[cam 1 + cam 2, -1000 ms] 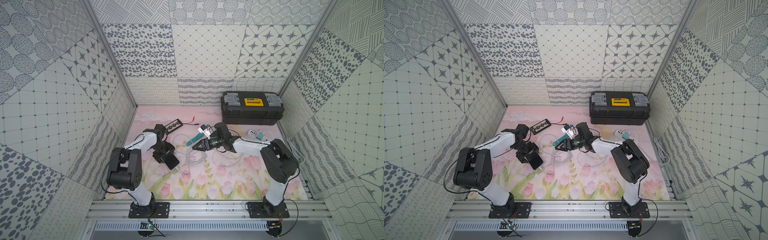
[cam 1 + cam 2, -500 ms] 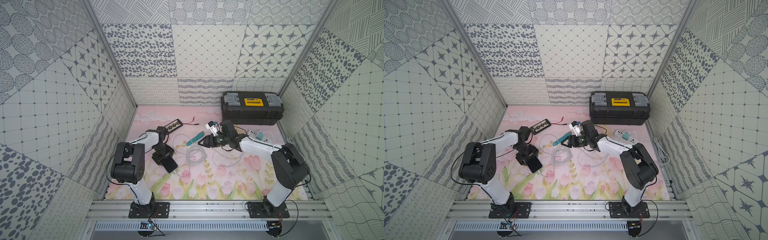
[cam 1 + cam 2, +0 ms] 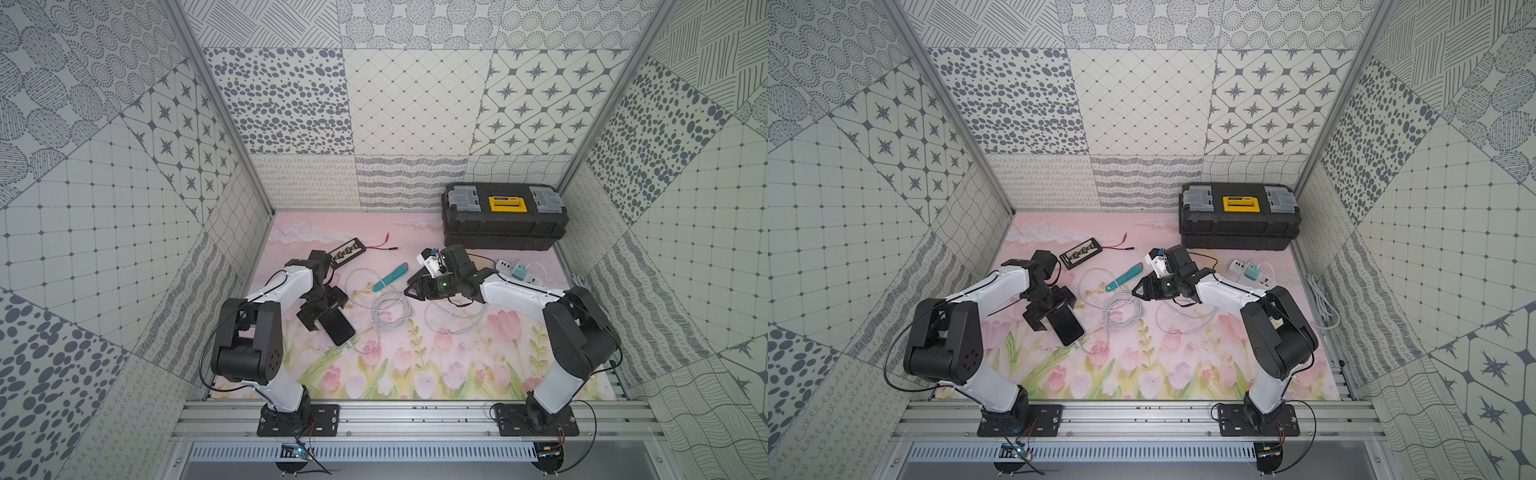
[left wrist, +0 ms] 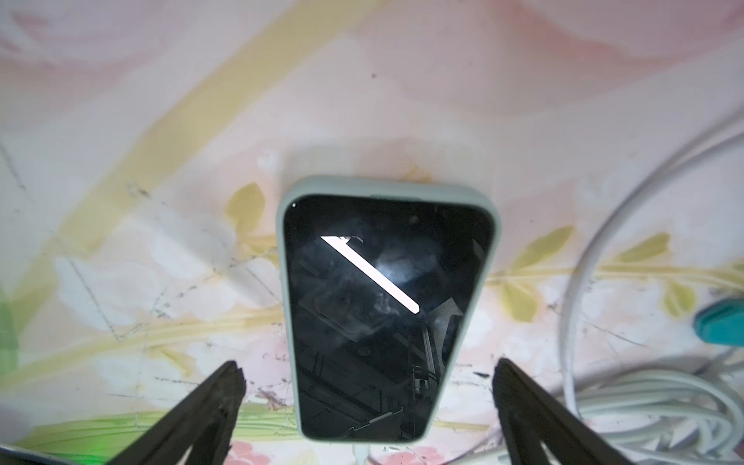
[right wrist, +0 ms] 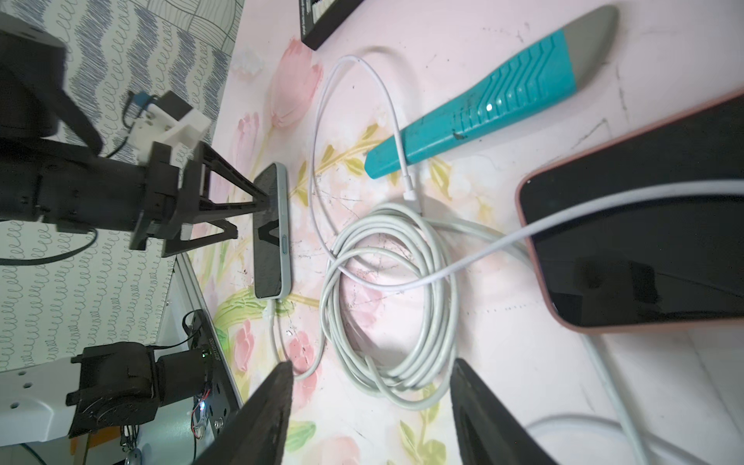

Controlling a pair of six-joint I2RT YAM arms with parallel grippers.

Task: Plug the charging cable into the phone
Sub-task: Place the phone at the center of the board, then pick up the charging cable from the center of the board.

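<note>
Left tool (image 4: 368,364) spread over phone (image 4: 386,282); R wrist view shows cable (image 5: 274,326) plugged

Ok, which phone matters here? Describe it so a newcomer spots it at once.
Start at the black toolbox at the back of the floral mat, then cross to the left gripper. The phone lies flat, screen up, between its open jaws. Unlike the pink-cased phone in the right wrist view, it has a pale grey-green case and a white cable at its end.
</note>
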